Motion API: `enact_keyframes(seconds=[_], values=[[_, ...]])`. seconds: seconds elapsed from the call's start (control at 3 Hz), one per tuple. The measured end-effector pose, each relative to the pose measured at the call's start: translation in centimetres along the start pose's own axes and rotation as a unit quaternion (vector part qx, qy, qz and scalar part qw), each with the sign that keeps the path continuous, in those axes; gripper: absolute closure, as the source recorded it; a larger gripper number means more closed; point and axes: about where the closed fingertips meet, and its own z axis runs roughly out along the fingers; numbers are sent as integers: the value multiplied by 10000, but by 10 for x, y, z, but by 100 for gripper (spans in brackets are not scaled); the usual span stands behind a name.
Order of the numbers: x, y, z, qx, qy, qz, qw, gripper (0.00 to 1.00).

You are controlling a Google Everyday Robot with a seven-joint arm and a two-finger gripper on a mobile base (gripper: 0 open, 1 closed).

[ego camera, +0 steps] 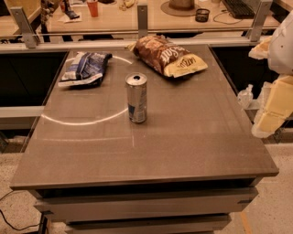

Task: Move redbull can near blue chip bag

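Nothing done yet: redbull can (136, 98) stood upright mid way across the desk (192, 146), well apart from blue chip bag (84, 68) (far left). My arm (274, 103) hung off the right edge; the jaws were open.

Redbull can (136, 98) stands before blue chip bag (84, 68), left, and larger bag (169, 55), right; jaws far right.

Brown chip bag (169, 57), grey table (192, 137), red cup (93, 7) behind
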Motion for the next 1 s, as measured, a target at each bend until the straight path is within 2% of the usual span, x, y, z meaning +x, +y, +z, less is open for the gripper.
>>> enact_keyframes(seconds=[0.33, 0.67, 1.0], values=[[0, 0, 0, 0, 0, 0, 10000, 0], [4, -2, 1, -125, -341, 242, 9990, 0], [32, -11, 25, -309, -1186, 736, 9897, 0]])
